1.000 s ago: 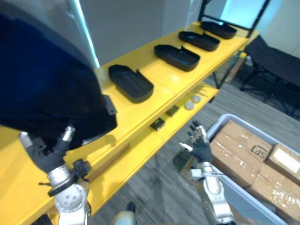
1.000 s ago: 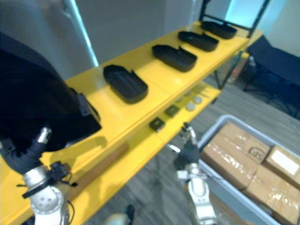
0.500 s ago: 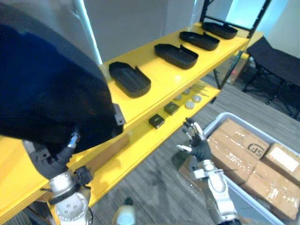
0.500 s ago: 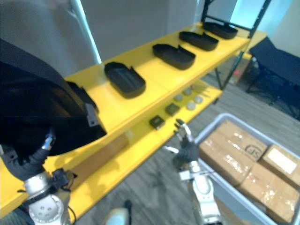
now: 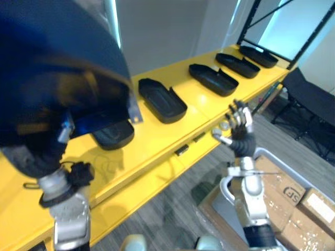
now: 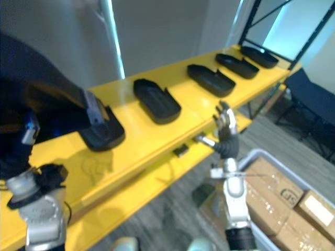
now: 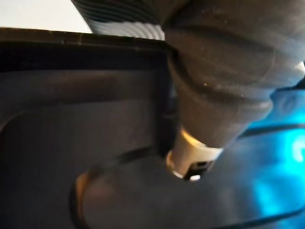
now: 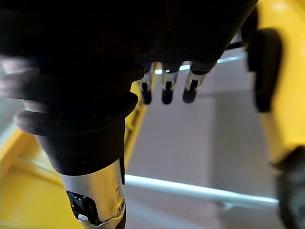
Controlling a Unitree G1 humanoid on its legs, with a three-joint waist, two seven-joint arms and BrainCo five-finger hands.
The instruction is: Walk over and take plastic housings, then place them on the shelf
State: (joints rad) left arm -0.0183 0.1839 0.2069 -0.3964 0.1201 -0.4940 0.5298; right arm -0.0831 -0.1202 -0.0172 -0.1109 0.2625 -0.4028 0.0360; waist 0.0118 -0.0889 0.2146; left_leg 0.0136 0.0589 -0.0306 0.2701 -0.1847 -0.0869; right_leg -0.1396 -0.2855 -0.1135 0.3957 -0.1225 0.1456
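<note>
The biggest thing is a big black housing (image 5: 52,68), held up high on the robot's left side, above the near end of the shelf. The left hand (image 7: 217,81) is tucked in against the inside of this housing, and I cannot tell if that hand is open or closed. Next is the long yellow shelf (image 5: 157,133), which runs away from the robot to the far right. Below its top board is a lower yellow board (image 5: 146,183). On the floor to the right stands a grey bin (image 6: 256,155) with brown cardboard boxes (image 6: 272,193) packed inside it. Four more black housings lie in a row on top of the shelf, each one apart from the next: the first housing (image 6: 157,100), the second housing (image 6: 212,79), the third housing (image 6: 238,66) and the fourth housing (image 6: 260,56), which is the farthest. A dark round shape (image 6: 102,135) sits on the shelf just under the corner of the big housing. It looks like one more housing, but I cannot tell if the two touch. The right hand (image 5: 238,125) is up in the air in front of the shelf edge, fingers straight and spread wide, holding nothing. A small dark block (image 5: 181,150) lies on the lower board.
</note>
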